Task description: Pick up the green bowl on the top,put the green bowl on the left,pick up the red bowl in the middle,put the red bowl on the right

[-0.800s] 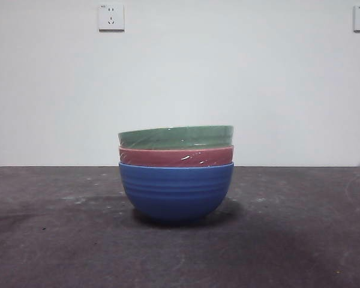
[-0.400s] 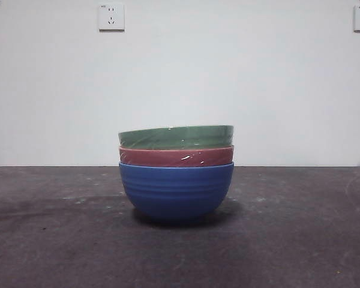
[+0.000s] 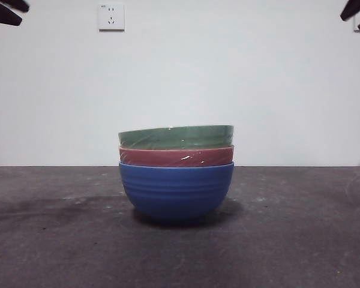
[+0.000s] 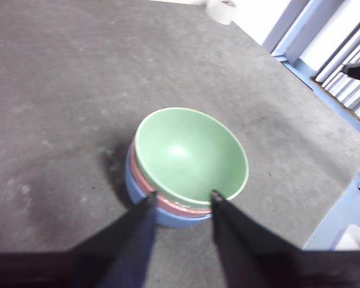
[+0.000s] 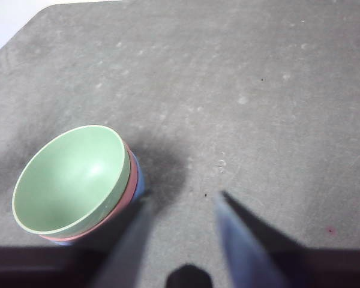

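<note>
Sage-green over dusty red over blue: three nested bowls stand as one stack at the middle of the dark desk (image 3: 48, 240), shown level in the front view. The green bowl (image 3: 176, 137) sits uppermost, the red bowl (image 3: 176, 156) shows only as a band beneath it, and the blue bowl (image 3: 176, 192) carries both.

Left: the left gripper (image 4: 183, 197) hangs high and to the left of the stack with its fingers spread, the tips lying in the wrist view over the near rim of the green bowl (image 4: 189, 153); it holds nothing. In the front view it is probably the dark tip at the upper left corner. Centre: the bowls nest closely, rim inside rim. Right: the right gripper (image 5: 183, 201) is likewise spread and empty, above bare desk just beside the stack, with the green bowl (image 5: 72, 177) off to one side in its view.

Risks, as judged from this arrangement:
- A descent that straddles too deep may catch the red rim together with the green, so that two bowls rise at once.
- The close nesting may make the red bowl cling to the green one, then drop back.
- A thin rim pinched off-centre may tilt or slip; the glazed surface looks smooth.
- A sideways push on contact could slide the whole stack across the desk.
- Both arms near one stack invites a collision if they move in together.
</note>
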Controlling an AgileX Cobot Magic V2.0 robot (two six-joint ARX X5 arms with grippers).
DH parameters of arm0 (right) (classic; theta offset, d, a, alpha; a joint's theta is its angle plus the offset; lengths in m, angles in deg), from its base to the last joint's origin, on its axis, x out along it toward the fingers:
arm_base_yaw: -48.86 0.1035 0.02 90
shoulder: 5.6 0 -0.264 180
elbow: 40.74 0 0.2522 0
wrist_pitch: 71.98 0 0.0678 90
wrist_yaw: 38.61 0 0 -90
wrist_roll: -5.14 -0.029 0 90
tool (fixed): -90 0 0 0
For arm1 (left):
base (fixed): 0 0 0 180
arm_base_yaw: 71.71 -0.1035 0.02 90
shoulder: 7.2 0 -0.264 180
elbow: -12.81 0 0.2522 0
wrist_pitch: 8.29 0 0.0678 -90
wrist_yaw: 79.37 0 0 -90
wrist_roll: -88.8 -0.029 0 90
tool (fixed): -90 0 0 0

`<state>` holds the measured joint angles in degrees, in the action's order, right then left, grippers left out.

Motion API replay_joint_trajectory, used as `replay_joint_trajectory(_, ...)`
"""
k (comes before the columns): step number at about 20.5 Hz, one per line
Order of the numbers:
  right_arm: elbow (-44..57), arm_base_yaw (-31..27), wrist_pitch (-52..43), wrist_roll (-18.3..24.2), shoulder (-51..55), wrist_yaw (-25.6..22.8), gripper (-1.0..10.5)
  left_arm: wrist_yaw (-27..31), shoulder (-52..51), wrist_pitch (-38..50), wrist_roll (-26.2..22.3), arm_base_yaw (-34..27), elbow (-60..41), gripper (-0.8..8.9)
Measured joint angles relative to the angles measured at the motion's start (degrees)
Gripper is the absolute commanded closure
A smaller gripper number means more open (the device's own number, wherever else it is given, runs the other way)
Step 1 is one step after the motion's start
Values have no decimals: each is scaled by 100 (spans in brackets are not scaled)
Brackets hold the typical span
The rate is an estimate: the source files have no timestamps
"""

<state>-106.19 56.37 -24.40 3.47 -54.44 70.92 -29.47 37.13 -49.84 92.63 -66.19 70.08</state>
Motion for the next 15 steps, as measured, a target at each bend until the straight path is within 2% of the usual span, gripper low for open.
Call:
replay_joint_trajectory(3,-2,0,-2,0,0,0,690,-4,164,-20,-140,297,195,441)
replay_joint_trajectory(6,-2,0,-2,0,0,0,690,48,811,-431,-584,785,953,442)
replay_joint_trajectory(11,-2,0,-2,0,0,0,694,1303,2339,-1591,-1515,2094,2455,442)
replay_joint_trajectory(15,-2,0,0,0,0,0,694,2260,3370,-1954,-2087,3051,3163,442)
